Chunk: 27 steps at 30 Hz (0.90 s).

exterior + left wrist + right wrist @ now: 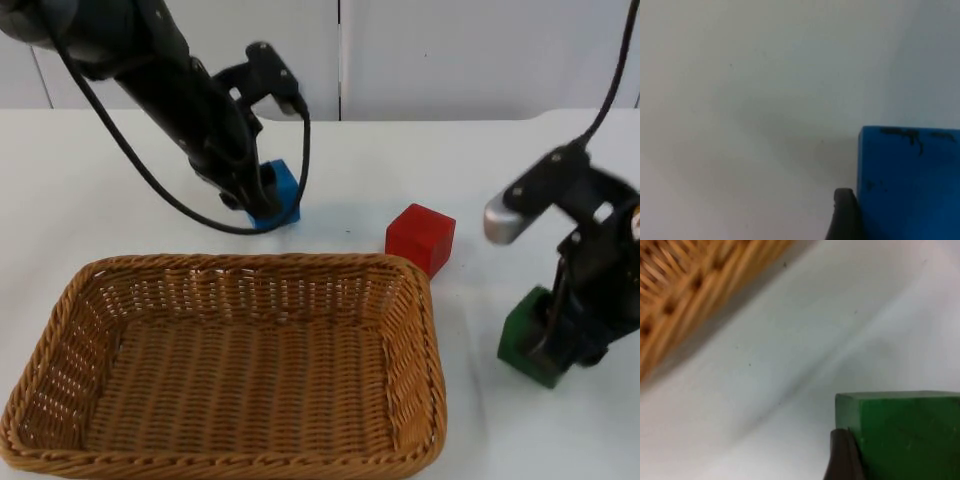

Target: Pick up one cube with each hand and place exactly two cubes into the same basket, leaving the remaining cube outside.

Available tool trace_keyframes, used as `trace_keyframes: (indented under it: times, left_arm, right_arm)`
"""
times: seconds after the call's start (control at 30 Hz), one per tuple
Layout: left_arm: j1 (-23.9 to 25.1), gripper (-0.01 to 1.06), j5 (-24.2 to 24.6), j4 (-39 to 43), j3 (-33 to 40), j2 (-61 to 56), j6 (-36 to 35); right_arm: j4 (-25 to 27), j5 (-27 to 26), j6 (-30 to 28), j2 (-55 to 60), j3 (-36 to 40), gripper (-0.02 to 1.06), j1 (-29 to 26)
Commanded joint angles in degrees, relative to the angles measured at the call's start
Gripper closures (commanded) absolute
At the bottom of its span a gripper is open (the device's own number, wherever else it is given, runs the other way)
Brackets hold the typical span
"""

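Note:
A blue cube is just off the white table behind the basket. My left gripper is down on it, shut on it. In the left wrist view a black fingertip presses against the blue cube's side. A green cube sits at the right, beside the basket. My right gripper is shut on it, and a fingertip lies flat against the green cube's face. A red cube stands free between the two arms. The wicker basket holds nothing.
The basket's far right corner lies close to the red cube. Its woven wall is a short way from the green cube. White table runs back to the grey partition wall.

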Motion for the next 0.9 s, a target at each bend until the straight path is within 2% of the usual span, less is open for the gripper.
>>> trace_keyframes:
  times: [0.0,0.2,0.43,0.57,0.73,0.87]
  left_arm:
    - [-0.1,1.05,1.8,-1.0,-0.3,-2.4,-0.1]
    - [-0.1,1.05,7.5,-5.3,-0.3,-7.1,-0.1]
    - [-0.3,1.05,14.6,-9.0,-0.3,-12.7,-0.8]
    - [-0.3,1.05,17.2,-9.0,-0.3,-14.2,-4.4]
    - [-0.4,1.05,21.8,-7.6,-0.3,-14.8,-4.8]
    - [-0.8,1.05,22.6,-7.5,-0.3,-15.2,-7.1]
  right_arm:
    - [-0.1,1.8,-0.4,-3.5,-0.1,1.05,0.3]
    - [-0.1,5.9,0.3,-12.1,-0.1,1.05,0.3]
    - [-0.1,6.4,7.4,-21.4,-0.1,1.05,0.3]
    - [-0.1,7.4,10.4,-23.9,-0.1,1.05,0.3]
    - [-0.1,9.5,12.7,-24.0,-0.1,1.05,0.3]
    - [-0.1,9.9,12.7,-24.0,-0.1,1.05,0.3]
